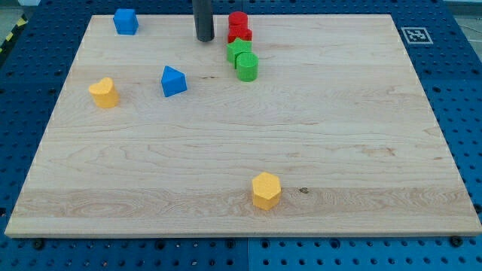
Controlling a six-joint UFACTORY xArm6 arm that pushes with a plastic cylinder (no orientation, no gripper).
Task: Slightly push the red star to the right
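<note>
The red star [241,34] lies near the view's top centre, just below a red cylinder [238,20] and touching it. A green star [238,50] and a green cylinder [247,66] sit right below the red star. My tip [204,38] stands on the board just to the left of the red star, a small gap apart from it. The rod rises out of the view's top.
A blue block [126,21] sits at the top left, a blue triangular block [173,80] left of centre, a yellow heart-like block [104,92] at the left, and a yellow hexagon [266,190] near the bottom centre. The wooden board [339,150] lies on a blue pegboard table.
</note>
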